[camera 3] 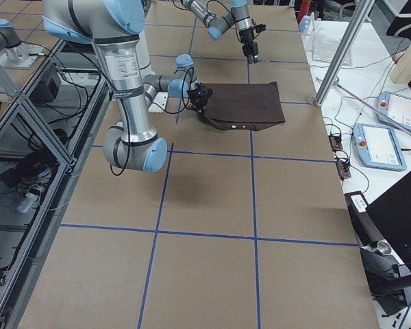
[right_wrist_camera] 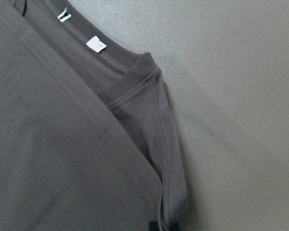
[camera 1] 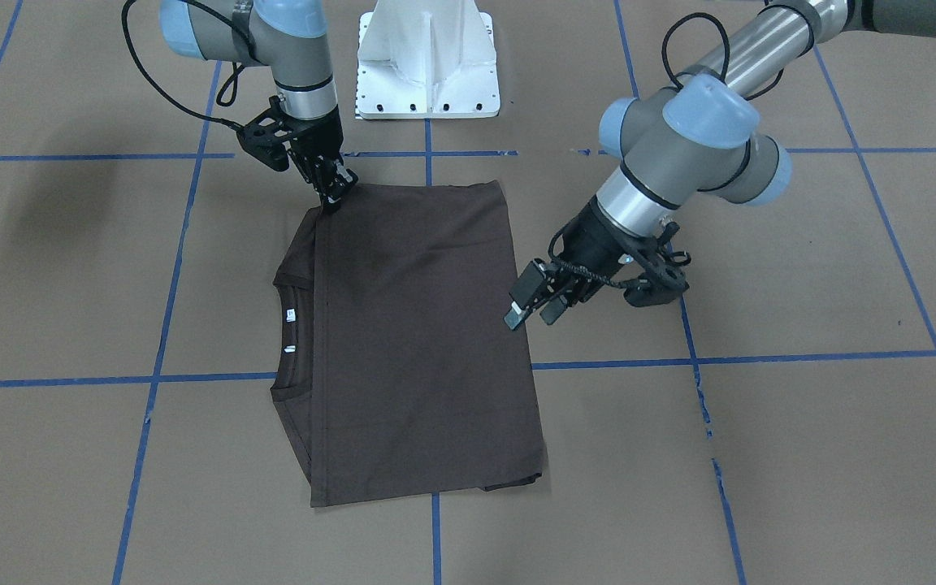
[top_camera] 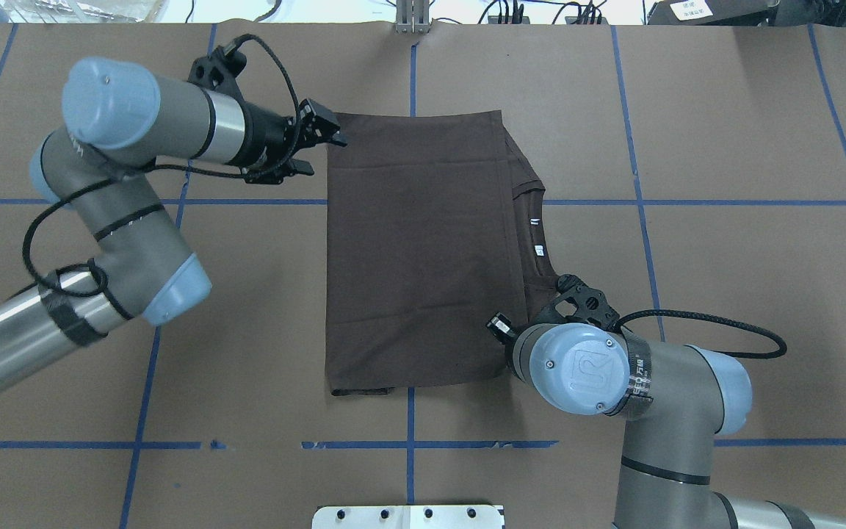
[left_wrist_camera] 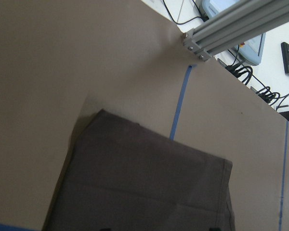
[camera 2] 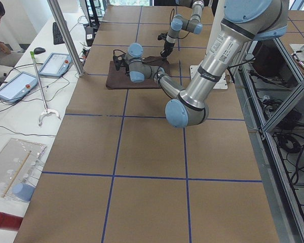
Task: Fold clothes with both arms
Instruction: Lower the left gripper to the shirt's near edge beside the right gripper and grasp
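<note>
T-shirt (camera 1: 419, 325): 1 item, dark brown, folded to rough rectangle, flat on brown table (camera 1: 801, 455), mid-surface, in front of white pedestal base (camera 1: 427, 65). Collar (camera 1: 291, 283) and 2 white neck tags (camera 1: 290, 315) exposed along edge toward robot's right. Left gripper (camera 1: 531, 314): fingers spread, nothing held, just beside opposite shirt edge. Right gripper (camera 1: 333, 193): fingers drawn together, tips at collar-side shirt corner nearest base; fabric pinched or not, cannot tell. Blue tape grid (camera 1: 760, 357) on table.
</note>
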Tool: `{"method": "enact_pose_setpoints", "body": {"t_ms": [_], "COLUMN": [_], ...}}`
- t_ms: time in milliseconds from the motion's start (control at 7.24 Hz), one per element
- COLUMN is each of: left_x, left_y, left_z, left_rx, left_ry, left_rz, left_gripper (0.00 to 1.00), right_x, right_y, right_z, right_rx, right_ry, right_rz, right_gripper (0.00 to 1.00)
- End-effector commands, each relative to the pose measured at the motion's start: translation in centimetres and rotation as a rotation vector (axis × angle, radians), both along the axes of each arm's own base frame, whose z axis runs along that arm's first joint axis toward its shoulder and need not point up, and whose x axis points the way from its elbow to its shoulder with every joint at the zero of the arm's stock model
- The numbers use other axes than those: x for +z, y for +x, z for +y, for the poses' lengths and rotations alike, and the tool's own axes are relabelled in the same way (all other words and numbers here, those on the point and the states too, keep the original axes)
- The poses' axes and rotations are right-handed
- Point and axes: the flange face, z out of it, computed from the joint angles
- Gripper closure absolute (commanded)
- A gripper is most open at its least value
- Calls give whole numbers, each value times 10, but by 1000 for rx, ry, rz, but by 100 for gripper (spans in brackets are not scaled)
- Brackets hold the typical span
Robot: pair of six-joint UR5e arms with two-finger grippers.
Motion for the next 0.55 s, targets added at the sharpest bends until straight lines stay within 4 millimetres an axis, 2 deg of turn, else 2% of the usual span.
{"method": "enact_pose_setpoints", "body": {"t_ms": [0,138,276,414], "left_x": [3,11,17,24], "left_y": [52,81,95,104], "left_z": [144,178,198,208], "left_rx": [-33,-35,-29,-18], "left_ry": [-104,-184,-233,-244], "left_rz": [-77,-140,-158,-194], "left_gripper": [24,23,23,23], "right_x": [-6,-6,-6,-6], "right_y": [4,3,2,3], "right_z": [6,7,9,8], "right_rx": [-8,-12,-14,-11], "right_ry": [-2,-2,-1,0], "right_rz": [5,5,5,4], "right_gripper": [100,100,100,100]}}
